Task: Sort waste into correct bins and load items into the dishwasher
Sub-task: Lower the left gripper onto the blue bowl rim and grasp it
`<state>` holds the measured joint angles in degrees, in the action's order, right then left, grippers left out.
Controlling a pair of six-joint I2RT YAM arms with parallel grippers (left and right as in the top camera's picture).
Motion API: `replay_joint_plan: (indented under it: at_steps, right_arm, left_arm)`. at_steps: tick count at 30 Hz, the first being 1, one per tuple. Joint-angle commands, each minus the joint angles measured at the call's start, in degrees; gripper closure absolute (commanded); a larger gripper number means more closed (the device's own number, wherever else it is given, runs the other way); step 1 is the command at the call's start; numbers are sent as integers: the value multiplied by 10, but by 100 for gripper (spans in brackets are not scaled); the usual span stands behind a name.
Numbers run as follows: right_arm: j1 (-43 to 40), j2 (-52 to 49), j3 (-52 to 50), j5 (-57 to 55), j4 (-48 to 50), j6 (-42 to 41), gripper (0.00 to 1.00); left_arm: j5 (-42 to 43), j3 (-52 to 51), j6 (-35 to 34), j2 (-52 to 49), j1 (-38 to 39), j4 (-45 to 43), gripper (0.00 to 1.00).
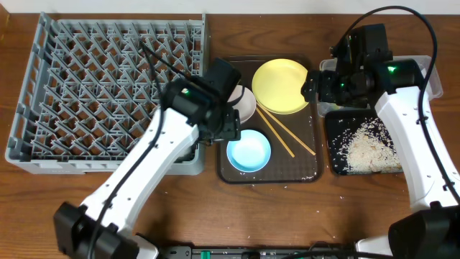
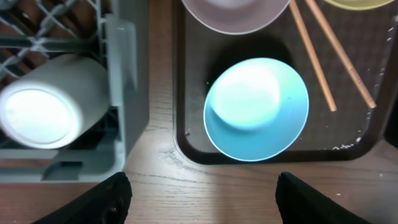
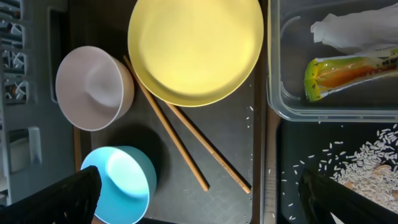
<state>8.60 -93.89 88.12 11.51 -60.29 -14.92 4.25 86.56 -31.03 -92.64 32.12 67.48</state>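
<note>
Left claw (image 2: pixel 200 194) gapes over the table (image 2: pixel 249 186) just beside the tray (image 2: pixel 323 134) edge.

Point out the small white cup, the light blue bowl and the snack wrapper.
small white cup (image 2: pixel 43 118), left wrist view, on its round end.
light blue bowl (image 2: pixel 256 109), left wrist view, on its inside.
snack wrapper (image 3: pixel 348 73), right wrist view, on its middle.

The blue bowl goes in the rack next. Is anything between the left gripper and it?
Nothing visible does. The light blue bowl sits uncovered on the brown tray, ahead of the open left gripper; the chopsticks lie beside it, not touching.
</note>
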Motion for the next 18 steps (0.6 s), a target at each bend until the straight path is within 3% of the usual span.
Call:
replay_joint_plan:
  at_steps: [1, 12, 18]
  right_arm:
    - [1, 8, 8, -3, 0, -9, 1]
    - [1, 8, 7, -3, -10, -9, 1]
    - [1, 8, 7, -3, -13, -9, 1]
  left_arm:
    - [-8, -9, 8, -21, 21, -5, 25]
    - [-9, -9, 10, -101, 68, -37, 31]
    - [-9, -9, 71, -111, 59, -43, 36]
